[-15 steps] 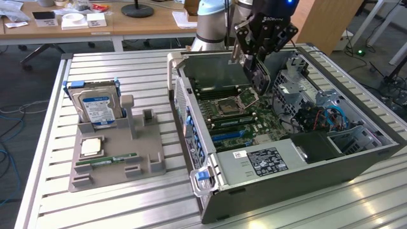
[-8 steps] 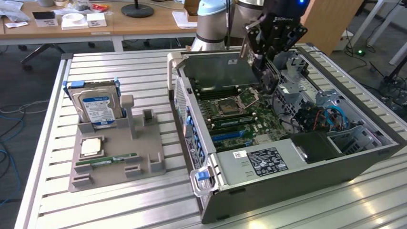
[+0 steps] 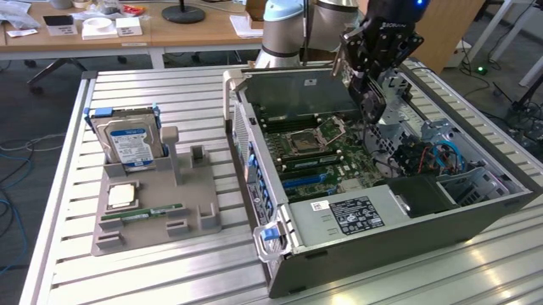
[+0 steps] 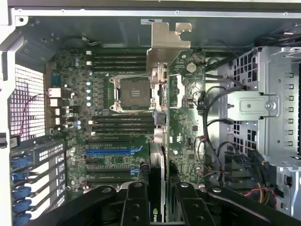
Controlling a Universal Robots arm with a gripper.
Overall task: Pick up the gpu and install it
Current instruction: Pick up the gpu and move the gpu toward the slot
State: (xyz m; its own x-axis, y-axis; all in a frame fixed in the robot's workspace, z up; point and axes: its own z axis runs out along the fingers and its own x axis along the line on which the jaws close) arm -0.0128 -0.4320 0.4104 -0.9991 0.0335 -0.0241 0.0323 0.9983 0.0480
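Claw (image 4: pixel 162 207) clenched on the gpu (image 4: pixel 159 162) over the motherboard (image 4: pixel 186 127); wrist view shows its silver bracket (image 4: pixel 165 44) beyond the fingertips.

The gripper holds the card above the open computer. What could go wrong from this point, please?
1. The graphics card hangs edge-down in the gripper over the motherboard. If it comes down off its slot, it may strike the processor socket.
2. Its metal bracket appears near the case wall and might catch there.
3. Cables lie near the card and could snag.
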